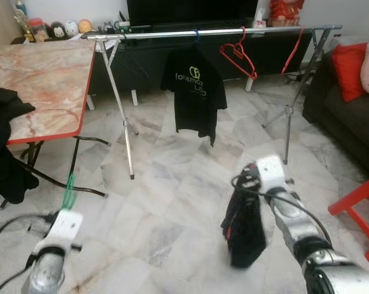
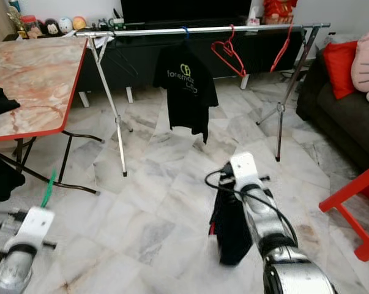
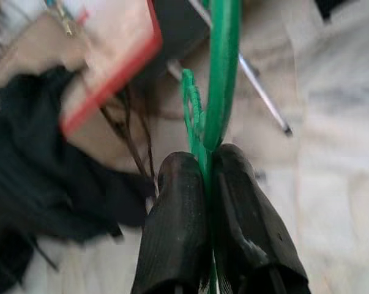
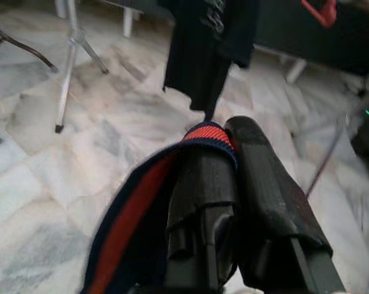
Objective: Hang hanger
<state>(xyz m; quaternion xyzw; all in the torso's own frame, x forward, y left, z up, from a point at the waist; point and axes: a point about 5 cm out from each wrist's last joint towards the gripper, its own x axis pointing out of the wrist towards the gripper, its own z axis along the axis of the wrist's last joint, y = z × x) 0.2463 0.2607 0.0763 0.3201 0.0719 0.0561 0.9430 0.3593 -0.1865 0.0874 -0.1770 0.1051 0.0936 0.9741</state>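
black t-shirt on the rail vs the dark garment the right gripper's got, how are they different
The black t-shirt hangs spread out from the metal rail; the dark garment droops bunched from the right gripper. The t-shirt bears a yellow-green print; the garment shows a red-orange collar band. The t-shirt is far off; the garment is close to the robot. Both are dark clothing.

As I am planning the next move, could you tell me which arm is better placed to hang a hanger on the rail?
Left, probably: the left gripper already grips the green hanger, while the right gripper holds a dark garment.
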